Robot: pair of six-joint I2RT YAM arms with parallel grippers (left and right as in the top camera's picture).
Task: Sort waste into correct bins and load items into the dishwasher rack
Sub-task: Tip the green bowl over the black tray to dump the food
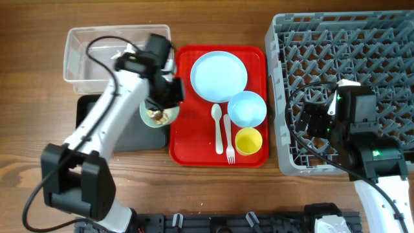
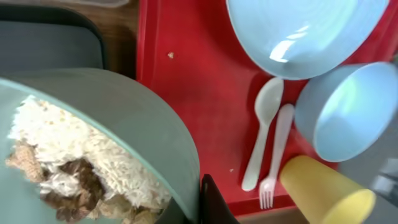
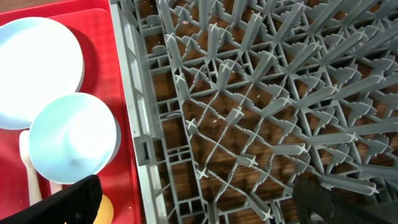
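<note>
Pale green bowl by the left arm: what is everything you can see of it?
The pale green bowl is round, smooth and matte, plastic by its look. It holds food scraps: white rice-like crumbs with brownish bits. From overhead it lies partly under the left gripper, over the right edge of the black tray, beside the red tray. In the wrist view a dark finger meets its rim, so it seems gripped; whether it is lifted cannot be told.

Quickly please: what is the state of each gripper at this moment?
Left gripper: closed on the rim of the pale green bowl, which holds food scraps.
Right gripper: open, empty, above the dishwasher rack.
</note>
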